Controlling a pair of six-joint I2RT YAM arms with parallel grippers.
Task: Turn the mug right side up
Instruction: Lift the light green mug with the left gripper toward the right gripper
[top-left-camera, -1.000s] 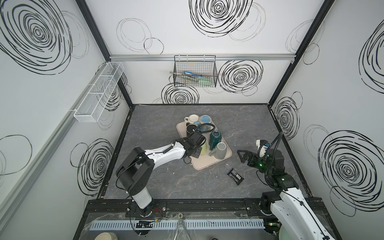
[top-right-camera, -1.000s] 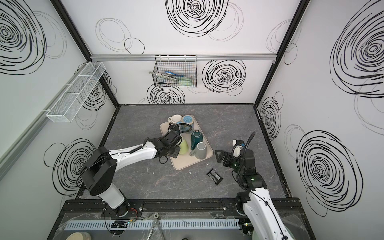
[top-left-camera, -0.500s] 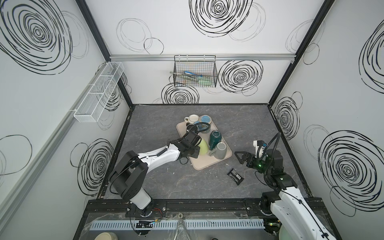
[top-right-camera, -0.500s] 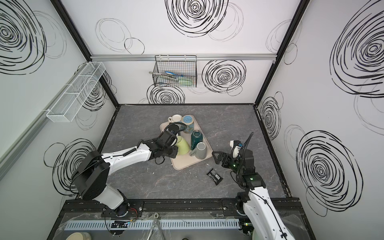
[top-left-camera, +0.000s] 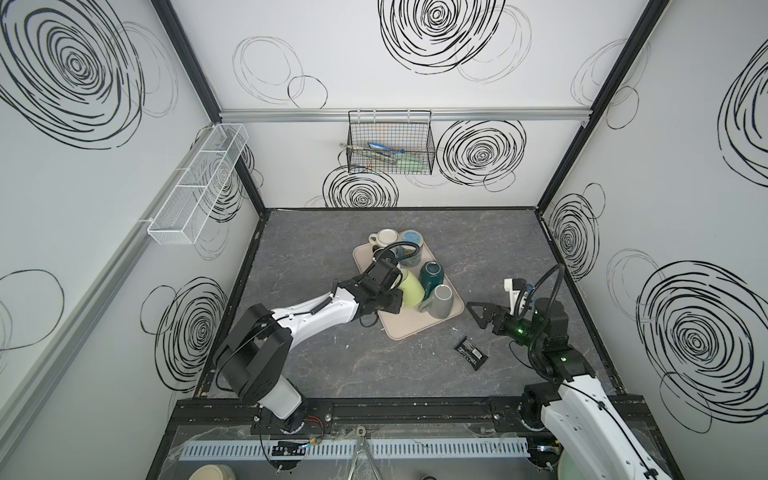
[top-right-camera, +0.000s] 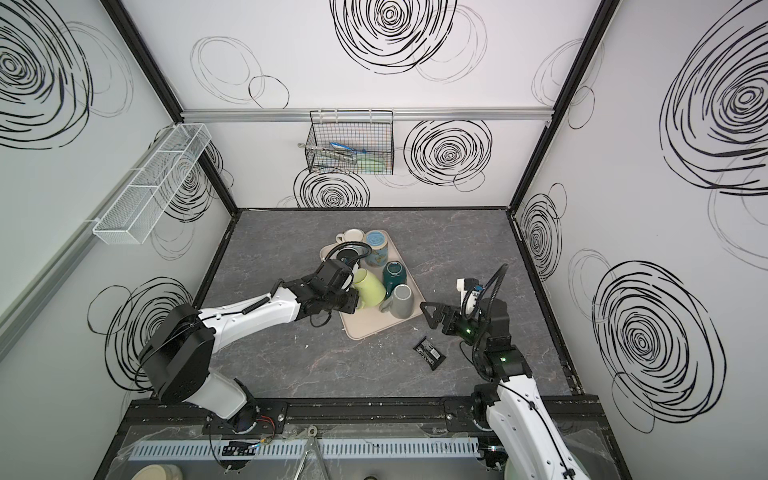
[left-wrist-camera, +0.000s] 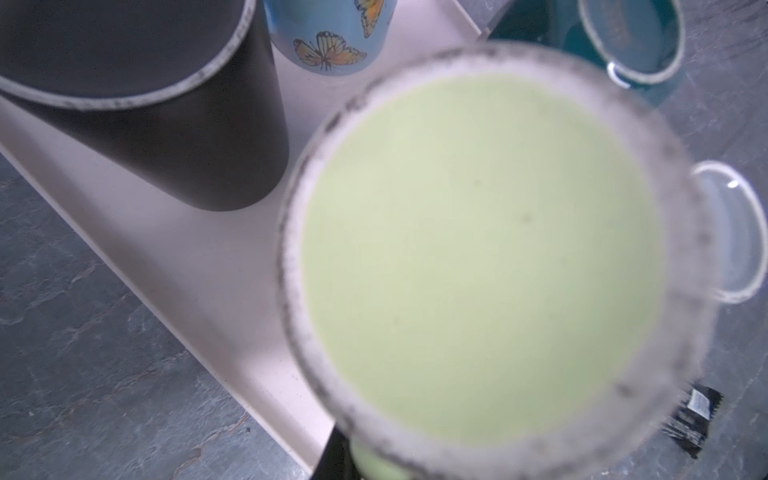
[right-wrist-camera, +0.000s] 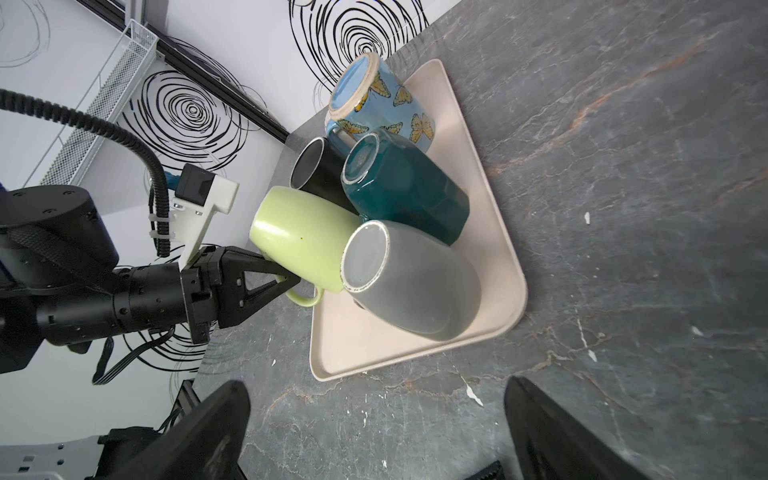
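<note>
**Top views.** The left end effector (top-left-camera: 394, 300) is at frame centre, over the left edge of the tray (top-left-camera: 415, 332), and is closed on the green mug (top-left-camera: 411, 286). Compared with a second ago, the left arm is slightly higher and has barely moved across the desk (top-left-camera: 374, 365). The mug now shows more of its side and is tipped over rather than standing. Both top views read the same. The right end effector (top-left-camera: 478, 316) is to the right of the tray, its jaws spread wide and empty, and it has hardly shifted.

**Left wrist view.** A pale green disc with a gritty unglazed ring fills the frame. This is the green mug (left-wrist-camera: 478, 257) seen base-on, blurred and facing the camera. The black mug (left-wrist-camera: 145, 124) is at upper left and the butterfly mug (left-wrist-camera: 332, 37) at top centre, both on the tray. The jaws barely show here.

**Right wrist view.** This is the clearest look. The left end effector (right-wrist-camera: 291, 278), at mid-left, has its jaws pinched narrow on the handle (right-wrist-camera: 305, 297). The mug body lies sideways with its base toward the upper left. Its mouth is hidden behind the grey mug (right-wrist-camera: 415, 286) and the teal mug (right-wrist-camera: 407, 187). It is close against them, but I cannot tell whether they touch. The right arm's own fingers (right-wrist-camera: 199, 436) stand far apart along the bottom edge.

**Judgement.** The flip looks about half done, with the mug neither mouth-down nor upright. It likely needs more wrist roll, then a free patch on a crowded tray.
</note>
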